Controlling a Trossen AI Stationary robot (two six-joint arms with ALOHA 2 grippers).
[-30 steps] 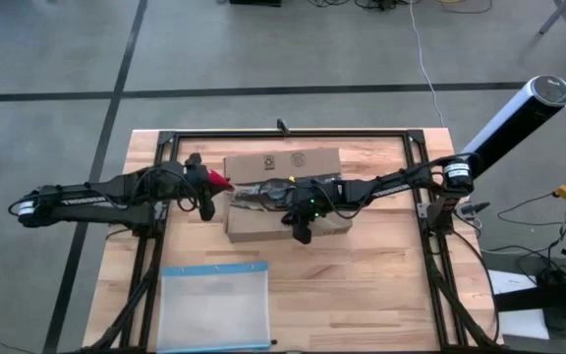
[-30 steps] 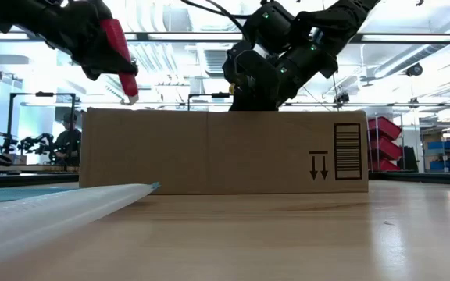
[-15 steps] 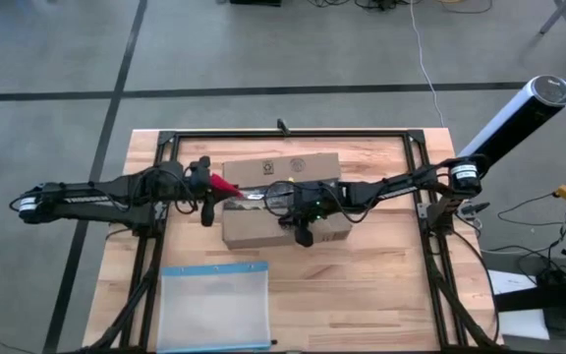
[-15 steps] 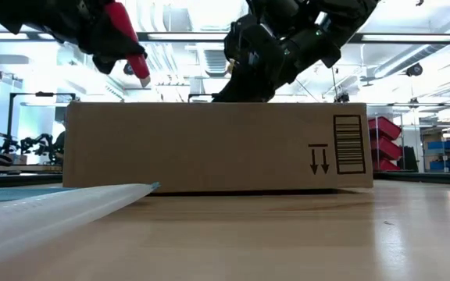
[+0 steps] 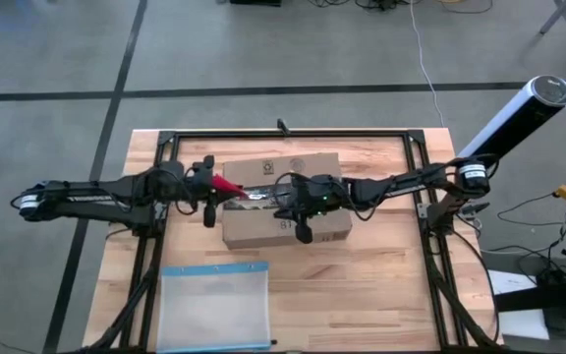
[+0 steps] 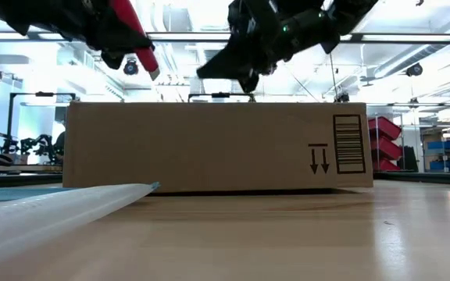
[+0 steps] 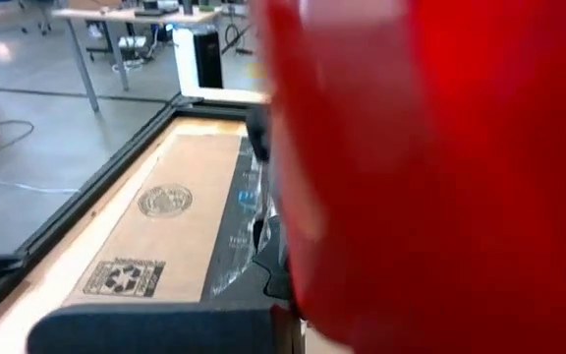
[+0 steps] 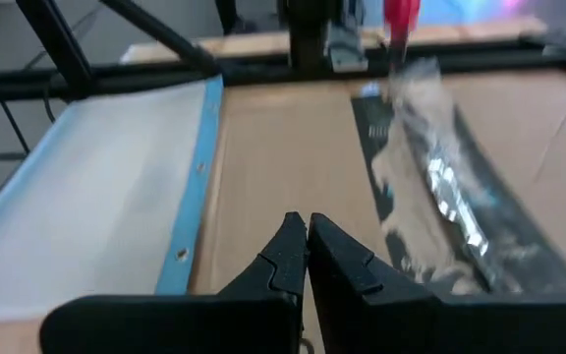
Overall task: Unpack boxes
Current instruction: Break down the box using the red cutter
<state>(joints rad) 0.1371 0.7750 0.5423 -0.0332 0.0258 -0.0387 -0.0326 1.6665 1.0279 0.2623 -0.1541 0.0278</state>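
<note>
Box (image 5: pixel 285 197) sitting flat near the middle of the wooden table (image 5: pixel 381 285), inside the black frame (image 5: pixel 293 132). Brown cardboard, flaps down, with a crinkly strip of shiny black tape (image 8: pixel 440 177) along the top seam. Black arrows and a striped mark (image 6: pixel 348 144) printed on the side seen from the low view, round black marks (image 7: pixel 164 201) on the top.

Left gripper (image 5: pixel 207 187) reaching over the left end of the box, fingers squeezed tight on a small red tool (image 6: pixel 135 43). Tip of the tool tilted down, just above the box top, close to the tape.

Right gripper (image 8: pixel 308 241) hanging over the top of the box near its middle, beside the tape, not touching it from the low view. Fingers pressed together at the tips, nothing between them.

Clear plastic pouch (image 5: pixel 214 307) with a blue edge lying flat on the table near the front, a little apart from the box.
</note>
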